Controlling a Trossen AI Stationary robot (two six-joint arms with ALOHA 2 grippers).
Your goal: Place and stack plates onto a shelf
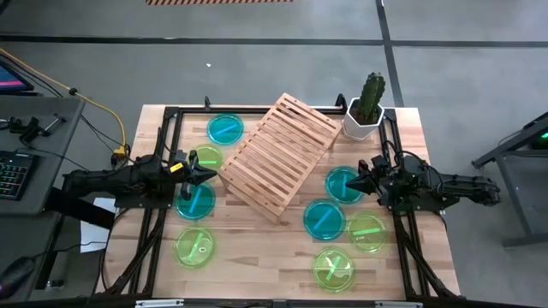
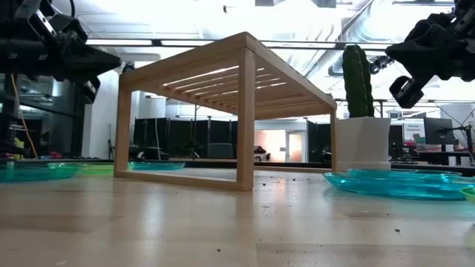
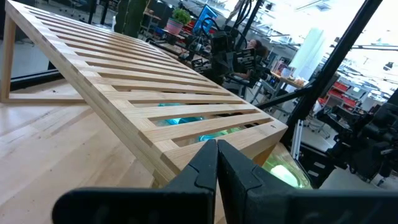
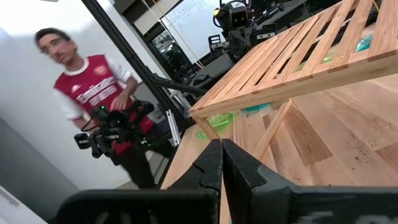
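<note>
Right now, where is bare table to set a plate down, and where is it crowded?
Bare wood lies along the table near edge, between the lime-green plate and the teal plate. The shelf top is empty. It is crowded right of the shelf, where four plates cluster by the right gripper; four more surround the left gripper.

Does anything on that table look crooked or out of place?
The wooden shelf sits turned at an angle to the table edges, not square. No plate is on it; plates lie scattered flat around it. Nothing looks spilled or broken.
</note>
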